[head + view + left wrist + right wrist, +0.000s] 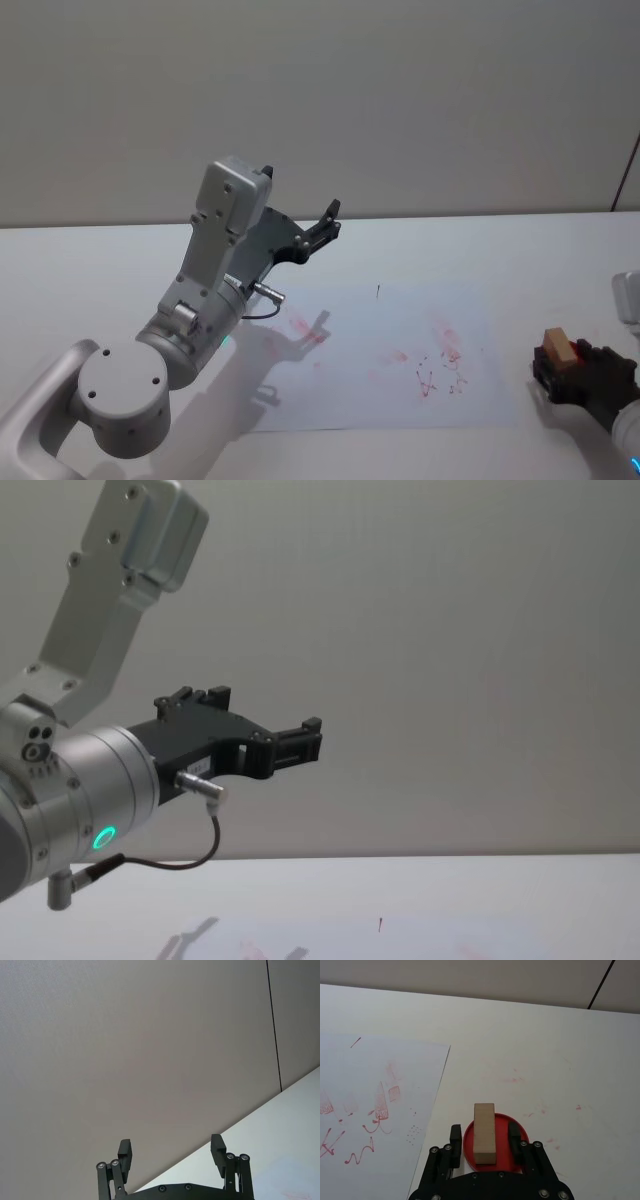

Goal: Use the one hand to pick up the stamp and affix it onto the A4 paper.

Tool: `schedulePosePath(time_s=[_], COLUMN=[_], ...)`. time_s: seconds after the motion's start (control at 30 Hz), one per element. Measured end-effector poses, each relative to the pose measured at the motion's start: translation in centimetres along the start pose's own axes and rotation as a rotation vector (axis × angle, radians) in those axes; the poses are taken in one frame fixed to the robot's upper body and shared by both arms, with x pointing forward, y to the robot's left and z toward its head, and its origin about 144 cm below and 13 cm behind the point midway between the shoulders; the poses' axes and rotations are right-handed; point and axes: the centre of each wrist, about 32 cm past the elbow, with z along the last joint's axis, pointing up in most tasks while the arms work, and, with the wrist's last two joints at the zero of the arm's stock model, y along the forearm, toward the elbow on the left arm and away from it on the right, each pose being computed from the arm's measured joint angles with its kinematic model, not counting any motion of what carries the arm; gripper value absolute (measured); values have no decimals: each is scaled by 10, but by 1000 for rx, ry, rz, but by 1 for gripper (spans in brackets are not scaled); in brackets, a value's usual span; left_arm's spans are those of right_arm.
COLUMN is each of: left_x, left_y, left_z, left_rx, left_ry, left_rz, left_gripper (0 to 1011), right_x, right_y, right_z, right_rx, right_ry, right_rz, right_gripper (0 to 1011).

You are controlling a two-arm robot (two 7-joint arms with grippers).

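Nearest me, my right tool (484, 1131), a black two-fingered gripper, sits spread around the small tan wooden stamp block (484, 1132), its fingers clear of the block's sides. The stamp stands on a round red ink pad (507, 1123) on the white surface (545, 1050), beside the right edge of the thin white A4 paper sheet (370, 1075). Farther off, my left tool (170, 1142) hangs raised, fingers apart.

A plain, pale grey-beige wall (400, 100) filled the far side of the scene, matte and unmarked. Toward the right a thin dark seam (273, 1025) ran down it to the white surface (480, 250). Wall and surface met along a straight far edge running from left to right. The surface was smooth and white, with a few faint red smudges (542, 1109) on its near right part. The light was soft and even, with no glare on the wall and only pale grey shadows on the surface.
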Motion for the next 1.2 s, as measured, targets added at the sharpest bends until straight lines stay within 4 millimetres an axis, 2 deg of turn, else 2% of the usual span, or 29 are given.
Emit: schedulePosePath(time_s=[0.13, 0.2, 0.23, 0.33, 0.37, 0.77, 1.2], left_x=[0, 0, 0, 0, 0, 0, 0], left_y=[0, 0, 0, 0, 0, 0, 0], left_z=[0, 0, 0, 0, 0, 0, 0], left_rx=[0, 0, 0, 0, 0, 0, 0], left_ry=[0, 0, 0, 0, 0, 0, 0], left_rz=[0, 0, 0, 0, 0, 0, 0], left_gripper=[1001, 1001, 1001, 1001, 1001, 1001, 1001], right_x=[0, 0, 0, 0, 0, 0, -5], right_y=[0, 1, 1, 1, 1, 3, 17], right_z=[0, 0, 0, 0, 0, 5, 29], right_rx=[-3, -3, -4, -5, -5, 8, 80], right_ry=[0, -1, -1, -1, -1, -22, -102], right_rz=[0, 0, 0, 0, 0, 18, 130], right_gripper=[444, 402, 338, 280, 232, 217, 217])
